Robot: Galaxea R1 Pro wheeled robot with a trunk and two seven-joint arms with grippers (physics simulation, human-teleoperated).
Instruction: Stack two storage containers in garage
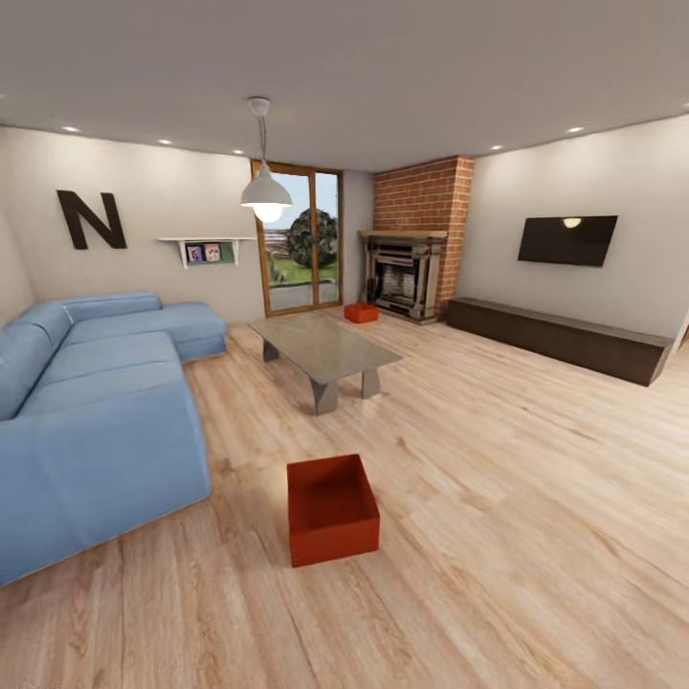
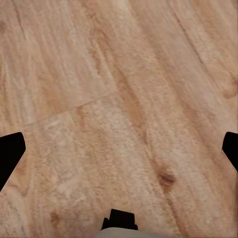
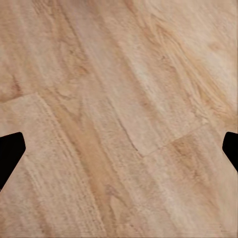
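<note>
- Left gripper and right gripper have their fingers spread wide with nothing between them, both over bare plank floor.
- Near box sits beside the sofa, likely first to lift.
- Far box lies by the fireplace, beyond the table.

You're looking at a matt, light wood plank floor, two smooth rust-red storage containers, a soft cloth-looking blue sofa, and a rough brick chimney.
</note>
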